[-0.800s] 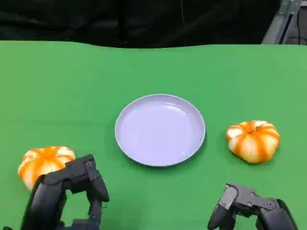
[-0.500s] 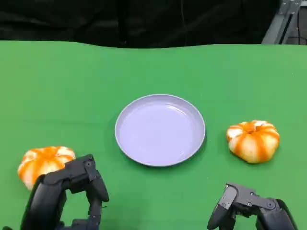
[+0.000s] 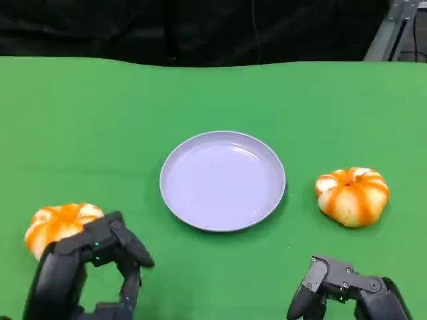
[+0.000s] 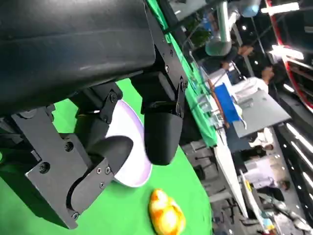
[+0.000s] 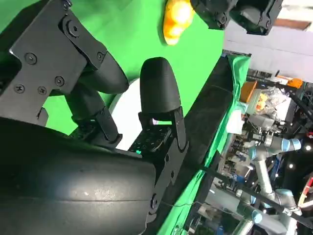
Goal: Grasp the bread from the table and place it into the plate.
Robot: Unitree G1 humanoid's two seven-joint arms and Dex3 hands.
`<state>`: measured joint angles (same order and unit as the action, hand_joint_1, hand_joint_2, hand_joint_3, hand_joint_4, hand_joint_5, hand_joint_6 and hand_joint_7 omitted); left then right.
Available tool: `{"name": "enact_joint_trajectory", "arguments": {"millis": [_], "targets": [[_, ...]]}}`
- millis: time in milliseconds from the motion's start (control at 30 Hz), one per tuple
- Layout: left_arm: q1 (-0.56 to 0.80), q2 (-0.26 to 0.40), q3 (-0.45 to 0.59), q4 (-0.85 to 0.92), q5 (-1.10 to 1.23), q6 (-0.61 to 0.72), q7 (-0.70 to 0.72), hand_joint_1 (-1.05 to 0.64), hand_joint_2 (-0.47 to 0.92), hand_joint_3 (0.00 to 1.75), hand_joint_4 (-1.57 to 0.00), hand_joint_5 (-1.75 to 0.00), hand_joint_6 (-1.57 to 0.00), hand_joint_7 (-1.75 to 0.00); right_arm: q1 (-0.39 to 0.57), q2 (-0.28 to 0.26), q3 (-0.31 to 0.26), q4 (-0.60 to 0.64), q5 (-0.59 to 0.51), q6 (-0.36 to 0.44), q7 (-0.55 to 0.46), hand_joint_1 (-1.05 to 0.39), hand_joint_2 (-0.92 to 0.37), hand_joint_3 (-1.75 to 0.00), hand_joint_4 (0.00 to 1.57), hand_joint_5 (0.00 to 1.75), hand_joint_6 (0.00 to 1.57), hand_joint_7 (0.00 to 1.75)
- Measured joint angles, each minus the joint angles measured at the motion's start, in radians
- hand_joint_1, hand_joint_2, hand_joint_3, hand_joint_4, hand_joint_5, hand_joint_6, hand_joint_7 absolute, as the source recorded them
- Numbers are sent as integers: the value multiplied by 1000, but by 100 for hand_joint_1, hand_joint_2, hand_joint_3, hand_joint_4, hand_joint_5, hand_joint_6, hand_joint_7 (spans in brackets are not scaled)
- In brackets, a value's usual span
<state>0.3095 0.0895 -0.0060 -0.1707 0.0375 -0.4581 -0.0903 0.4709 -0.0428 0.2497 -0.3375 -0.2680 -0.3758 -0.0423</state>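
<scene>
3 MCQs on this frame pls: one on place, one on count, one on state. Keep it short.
1. Where is the plate?
A. Between the two breads
B. At the table's far edge
C. Under the right hand

2. How many orange-and-white breads are on the table?
A. One
B. Two
C. Three

3. What is on the plate?
A. One bread
B. A hand
C. Nothing

Answers:
1. A: the head view shows the left bread on one side of the plate and the right bread on the other.
2. B: one lies behind the left hand, one beyond the right hand.
3. C: the plate's pale surface is bare, and both hands are nearly shut and hold nothing.
</scene>
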Motion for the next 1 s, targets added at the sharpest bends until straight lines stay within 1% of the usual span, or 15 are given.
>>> {"name": "enact_joint_trajectory", "arguments": {"millis": [33,100,133,167,233,267,367,400,433,467,567,633,667,867,1000], "targets": [[-6,0,8,0,5,7,5,-12,41,103,-64,-118,-61,-87,1,0,1,0,0,0,0,2,-18,-164,88,175,83,142],[-15,0,22,0,34,10,26,-15,45,91,-62,-112,-60,-81,1,1,4,-1,0,0,0,1,-18,-164,88,175,83,142],[-17,1,29,0,58,10,38,-26,56,66,-50,-111,-58,-72,2,1,5,-2,0,0,0,1,-18,-164,88,175,83,143],[-19,1,36,0,94,13,57,-30,64,49,-46,-111,-58,-68,3,1,6,-3,0,0,0,1,-18,-164,88,175,83,143],[-31,4,49,-1,198,40,106,-40,78,22,-29,-111,-51,-56,5,2,8,-5,-1,0,-1,1,-19,-164,88,175,83,143],[-38,10,54,-2,260,64,130,-41,81,17,-25,-110,-48,-54,7,3,9,-6,-1,1,-1,1,-19,-164,88,175,83,143],[-51,42,59,-15,414,140,162,-44,84,11,-14,-105,-39,-48,11,5,18,-12,-1,11,-1,2,-19,-164,89,175,83,144],[-52,50,59,-21,440,159,162,-46,84,9,-7,-98,-33,-44,13,6,20,-15,-1,15,-1,2,-19,-164,89,175,83,144],[-53,58,57,-34,473,185,161,-49,85,5,-3,-86,-33,-37,14,6,23,-18,-1,18,-1,2,-19,-164,88,175,83,144],[-56,76,53,-51,526,223,156,-50,85,4,-1,-81,-34,-33,14,7,26,-22,-2,21,-2,2,-19,-164,88,175,82,144],[-89,145,44,-77,667,352,106,-53,84,1,0,-72,-41,-22,12,8,29,-29,-19,31,-3,2,-19,-163,89,175,82,144],[-113,160,31,-81,719,411,99,-55,85,1,0,-67,-41,-17,11,7,28,-29,-26,32,-6,1,-19,-163,89,175,82,145],[-129,164,20,-79,746,440,94,-57,85,1,0,-62,-38,-13,7,8,28,-28,-28,32,-7,1,-19,-164,90,175,82,145],[-261,212,-79,16,907,611,11,-62,87,1,0,-56,-32,-7,-4,9,28,-27,-27,33,-12,1,-18,-164,90,175,82,145],[-357,227,-135,149,958,697,-20,-61,86,0,0,-57,-31,-5,-4,10,29,-27,-27,36,-13,0,-18,-164,90,175,82,145]]}}
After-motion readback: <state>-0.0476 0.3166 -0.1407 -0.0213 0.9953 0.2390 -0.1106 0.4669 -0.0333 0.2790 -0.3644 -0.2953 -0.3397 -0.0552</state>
